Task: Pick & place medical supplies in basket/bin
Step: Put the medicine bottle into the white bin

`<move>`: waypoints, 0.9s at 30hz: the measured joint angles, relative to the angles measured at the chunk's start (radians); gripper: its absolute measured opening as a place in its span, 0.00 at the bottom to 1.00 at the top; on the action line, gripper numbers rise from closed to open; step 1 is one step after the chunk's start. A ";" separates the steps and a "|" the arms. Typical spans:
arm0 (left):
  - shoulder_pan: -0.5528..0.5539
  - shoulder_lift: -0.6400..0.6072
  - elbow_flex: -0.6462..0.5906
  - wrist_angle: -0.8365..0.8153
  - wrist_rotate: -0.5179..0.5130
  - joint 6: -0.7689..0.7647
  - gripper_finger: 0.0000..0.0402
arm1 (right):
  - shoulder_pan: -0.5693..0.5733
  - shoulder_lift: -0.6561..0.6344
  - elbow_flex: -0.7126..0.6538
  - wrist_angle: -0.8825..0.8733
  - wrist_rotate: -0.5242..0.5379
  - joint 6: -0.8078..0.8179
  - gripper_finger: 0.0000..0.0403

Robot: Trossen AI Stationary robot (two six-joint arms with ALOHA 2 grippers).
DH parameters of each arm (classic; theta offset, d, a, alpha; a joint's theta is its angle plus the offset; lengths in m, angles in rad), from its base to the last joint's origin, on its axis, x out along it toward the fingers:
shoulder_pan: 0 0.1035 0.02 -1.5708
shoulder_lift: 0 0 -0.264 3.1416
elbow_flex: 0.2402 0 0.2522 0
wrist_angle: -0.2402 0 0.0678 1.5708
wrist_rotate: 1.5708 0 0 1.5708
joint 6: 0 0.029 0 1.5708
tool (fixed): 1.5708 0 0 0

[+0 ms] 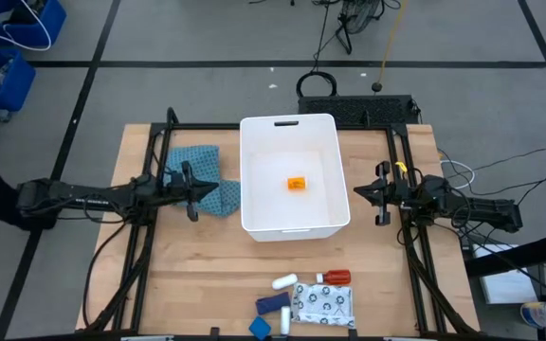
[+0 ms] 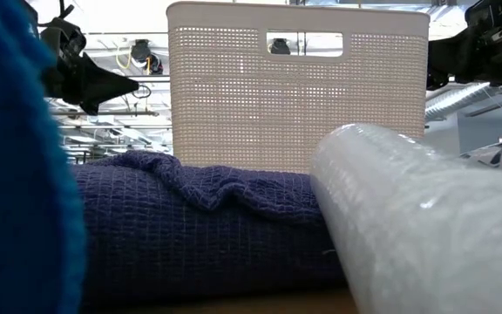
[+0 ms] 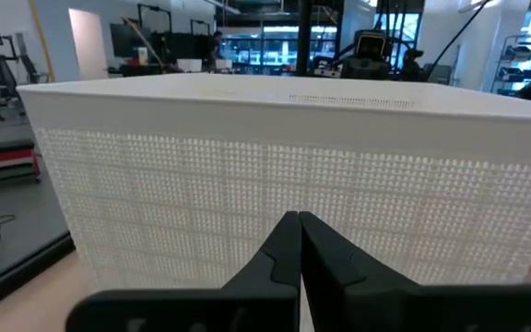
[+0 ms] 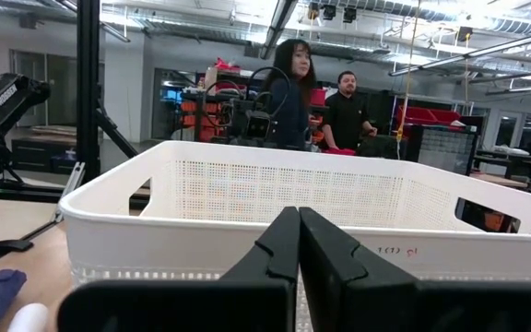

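Fingers of the left gripper are pressed together, holding nothing, facing the white bin's side wall with a gap between. Teal cloth lies under and beside that gripper. Right gripper fingers are likewise together and empty, pointing at the opposite bin wall, near but apart. Between both grippers sits the bin with an orange pill bottle inside. Well off to the side of both, at the table edge: red bottle, white tube, blue pieces, patterned pouch.
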 joint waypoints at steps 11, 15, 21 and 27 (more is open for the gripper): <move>0.000 0.000 0.000 -0.014 0.001 -0.011 0.00 | 0.000 0.000 0.000 0.000 -0.004 0.001 0.00; 0.000 0.000 0.000 -0.034 0.001 -0.016 0.04 | 0.000 0.000 0.000 0.010 -0.146 0.012 0.00; 0.000 0.000 0.000 -0.072 -0.051 -0.024 0.06 | 0.001 0.000 0.040 0.120 -0.269 0.112 0.00; 0.000 0.000 0.000 -0.104 -0.069 -0.027 0.02 | 0.013 0.054 0.202 0.024 -0.339 0.042 0.00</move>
